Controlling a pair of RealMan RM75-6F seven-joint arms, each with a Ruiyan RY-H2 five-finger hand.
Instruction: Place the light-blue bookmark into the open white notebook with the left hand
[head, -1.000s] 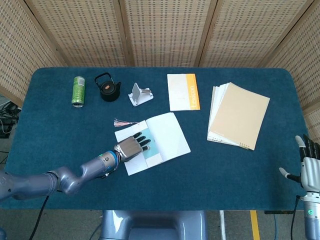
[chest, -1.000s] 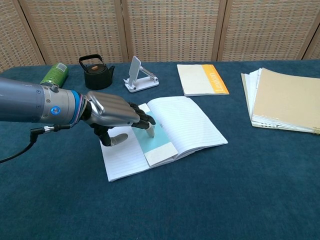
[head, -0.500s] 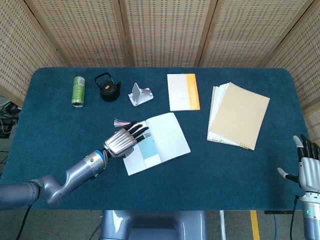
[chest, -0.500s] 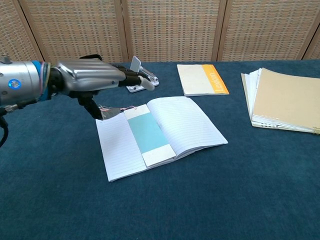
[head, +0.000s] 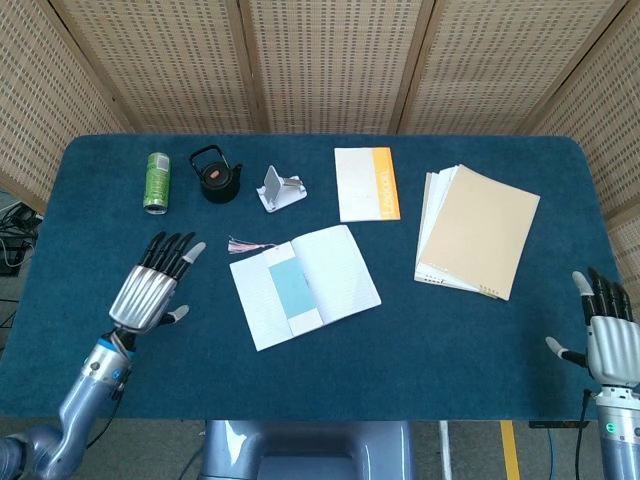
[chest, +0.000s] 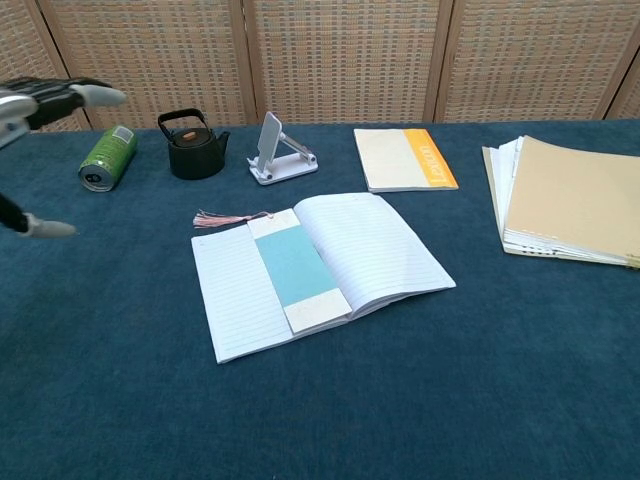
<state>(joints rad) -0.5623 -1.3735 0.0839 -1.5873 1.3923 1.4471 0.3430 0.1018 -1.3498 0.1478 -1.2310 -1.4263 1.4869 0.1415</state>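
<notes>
The light-blue bookmark (head: 291, 289) (chest: 295, 264) lies flat along the spine of the open white notebook (head: 337, 268) (chest: 375, 247), its pink tassel (head: 242, 244) (chest: 213, 217) trailing off the top-left corner onto the cloth. My left hand (head: 152, 288) (chest: 50, 100) hovers open to the left of the notebook, fingers spread, holding nothing. At the table's right front edge my right hand (head: 606, 334) is open, fingers pointing forward and apart.
A green can (head: 157, 182), a black teapot (head: 217, 176) and a white phone stand (head: 280, 189) line the back left. A closed notebook with an orange stripe (head: 366, 183) lies behind the open one. A stack of tan and white folders (head: 478, 230) sits at right.
My left hand lifted off the bookmark and drew back to the left, clear of the notebook. The bookmark stays lying on the pages. The right hand barely shifted.
</notes>
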